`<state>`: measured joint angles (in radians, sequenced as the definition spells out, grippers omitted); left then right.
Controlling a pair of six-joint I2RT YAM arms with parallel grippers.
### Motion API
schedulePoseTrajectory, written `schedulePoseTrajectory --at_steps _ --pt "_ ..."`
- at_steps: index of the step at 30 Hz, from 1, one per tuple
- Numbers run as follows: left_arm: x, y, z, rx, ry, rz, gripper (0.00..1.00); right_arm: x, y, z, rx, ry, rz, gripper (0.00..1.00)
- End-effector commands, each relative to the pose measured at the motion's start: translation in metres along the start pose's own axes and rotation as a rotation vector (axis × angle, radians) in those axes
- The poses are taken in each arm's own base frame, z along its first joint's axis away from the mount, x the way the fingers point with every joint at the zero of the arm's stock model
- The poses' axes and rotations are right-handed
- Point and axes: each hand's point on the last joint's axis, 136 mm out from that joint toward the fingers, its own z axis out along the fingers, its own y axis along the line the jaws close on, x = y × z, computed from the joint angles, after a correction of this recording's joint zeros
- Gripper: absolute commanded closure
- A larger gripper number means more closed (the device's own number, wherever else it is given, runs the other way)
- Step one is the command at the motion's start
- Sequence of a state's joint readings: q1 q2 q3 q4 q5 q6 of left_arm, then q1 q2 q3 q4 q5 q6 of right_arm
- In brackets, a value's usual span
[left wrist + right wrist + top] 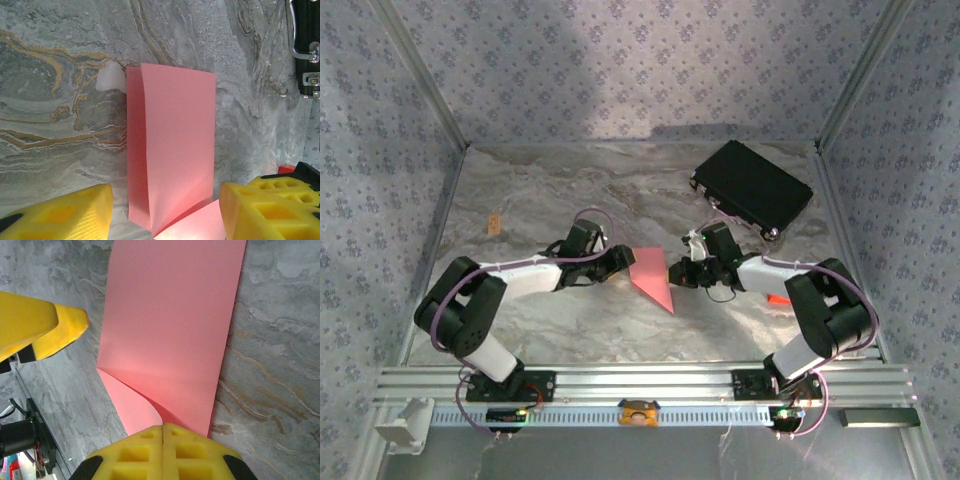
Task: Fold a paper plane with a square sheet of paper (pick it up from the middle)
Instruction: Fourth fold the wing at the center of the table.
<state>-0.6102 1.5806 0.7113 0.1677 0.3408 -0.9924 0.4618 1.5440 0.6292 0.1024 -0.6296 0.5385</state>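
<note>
Dead centre on the desk (550, 320), the paper (653, 277) is already doubled over, one end folded to a point, with the right gripper (163, 432) at its 3 o'clock pinched shut on an edge and the left gripper (165, 210) at 9 o'clock half open, gripping nothing.

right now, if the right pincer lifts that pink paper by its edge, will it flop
Probably floppy: the paper curls into a soft fold where the right pincer pinches its edge. It looks thin and light, so a push would likely buckle or slide it across the smooth table.
</note>
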Motion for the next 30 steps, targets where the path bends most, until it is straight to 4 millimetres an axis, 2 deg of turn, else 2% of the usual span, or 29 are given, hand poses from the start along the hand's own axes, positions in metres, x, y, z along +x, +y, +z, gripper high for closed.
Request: schedulePoseTrajectory --at_steps 1,13,18,24,28,30 --pt "-0.001 -0.01 0.003 0.026 0.029 0.016 0.41 -0.001 0.005 -0.005 -0.04 -0.014 0.002 0.95" --pt "0.0 -0.016 0.017 0.069 0.073 0.006 0.46 0.0 0.0 -0.006 -0.034 -0.017 0.019 0.95" --pt "0.0 -0.019 0.021 0.087 0.086 0.0 0.57 -0.001 -0.001 -0.007 -0.033 -0.021 0.021 0.95" --pt "-0.001 -0.021 0.025 0.098 0.093 -0.008 0.66 -0.001 -0.001 -0.007 -0.034 -0.023 0.022 0.94" --pt "-0.002 -0.022 0.026 0.104 0.09 -0.015 0.78 -0.002 0.0 -0.008 -0.035 -0.026 0.022 0.91" --pt "-0.003 -0.023 0.025 0.107 0.08 -0.017 0.85 -0.002 0.0 -0.009 -0.029 -0.032 0.021 0.86"
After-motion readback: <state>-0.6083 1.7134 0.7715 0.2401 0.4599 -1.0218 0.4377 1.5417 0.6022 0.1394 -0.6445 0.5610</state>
